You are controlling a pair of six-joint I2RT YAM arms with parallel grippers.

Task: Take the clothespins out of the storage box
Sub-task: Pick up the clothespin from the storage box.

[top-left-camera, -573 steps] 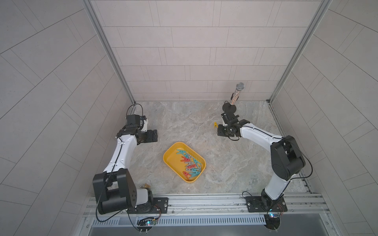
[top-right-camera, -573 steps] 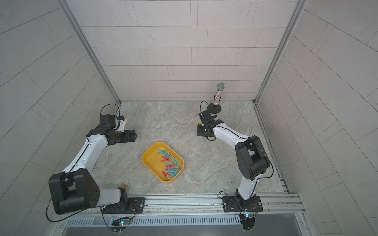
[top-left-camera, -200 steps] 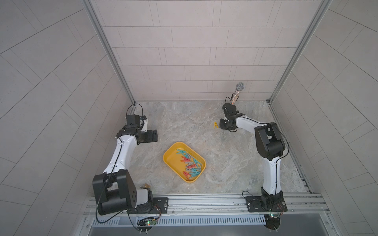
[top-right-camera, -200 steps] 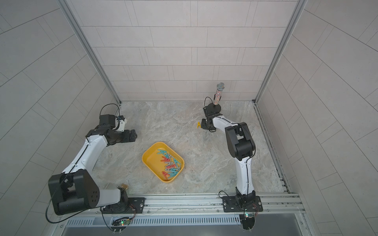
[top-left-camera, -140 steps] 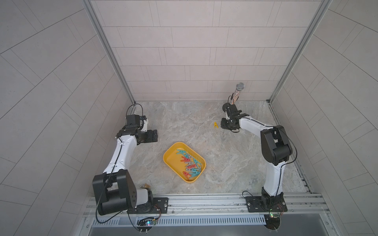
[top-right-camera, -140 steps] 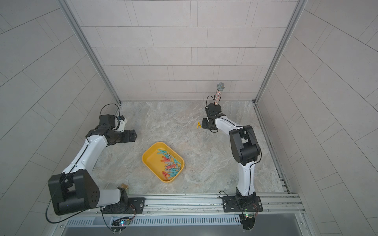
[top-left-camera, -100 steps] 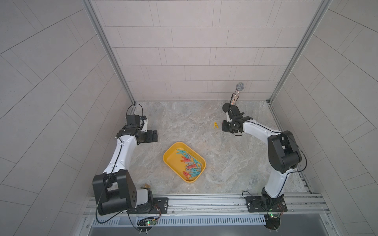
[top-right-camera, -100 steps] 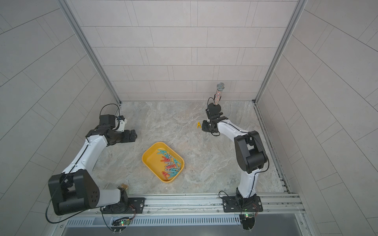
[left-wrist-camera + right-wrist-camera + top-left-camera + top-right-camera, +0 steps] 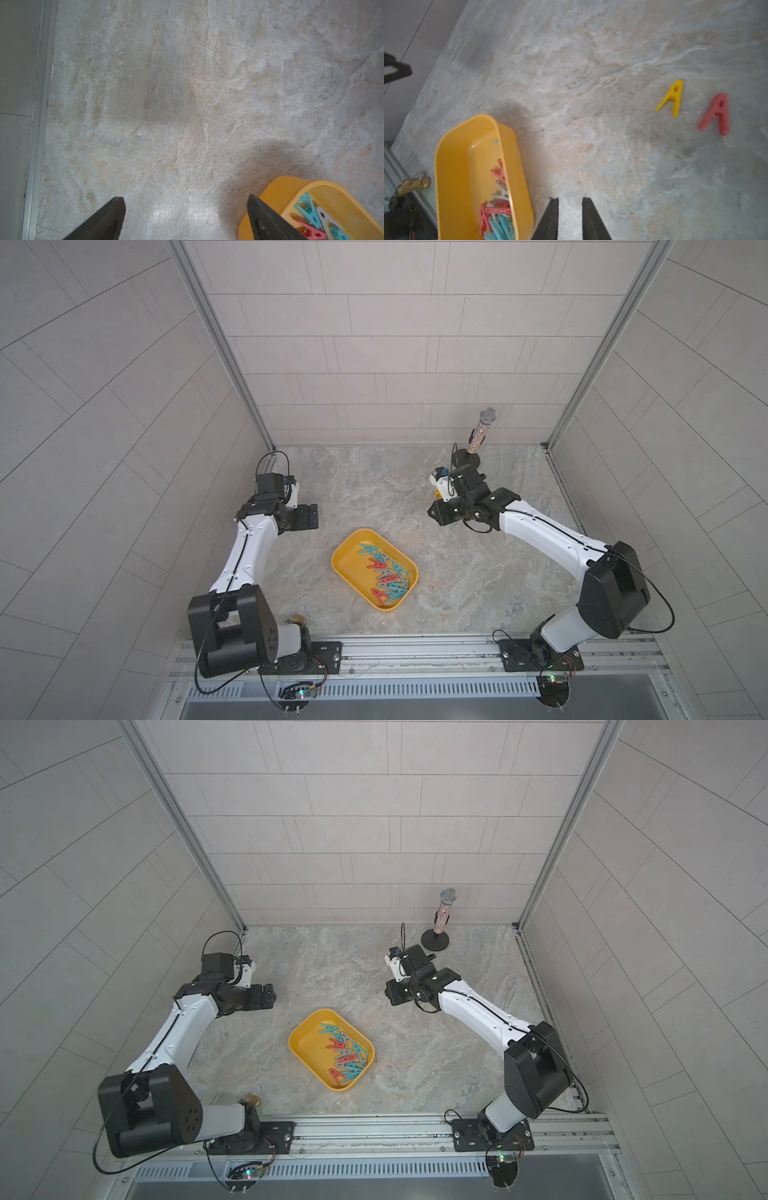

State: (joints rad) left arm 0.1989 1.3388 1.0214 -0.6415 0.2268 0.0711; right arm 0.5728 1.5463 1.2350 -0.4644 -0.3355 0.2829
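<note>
- Your left fingers [image 9: 110,220] are standing wide apart, empty, near the storage box [image 9: 349,556].
- Your right fingers [image 9: 550,218] are sitting almost together, gripping nothing.
- Most clothespins [image 9: 386,574] are lying inside that box; a yellow clothespin [image 9: 671,98] and a red clothespin [image 9: 716,114] are lying on the table [image 9: 374,472] outside it.

This is a robot test cell, lab-like. Grey tiled panels [image 9: 374,364] and aluminium corner posts [image 9: 220,344] close off the marble-patterned worktop [image 9: 374,489] beyond the left end effector [image 9: 311,517] and right end effector [image 9: 434,517]. Behind them, the arm bases [image 9: 291,655] bolt onto a metal rail [image 9: 415,649].
</note>
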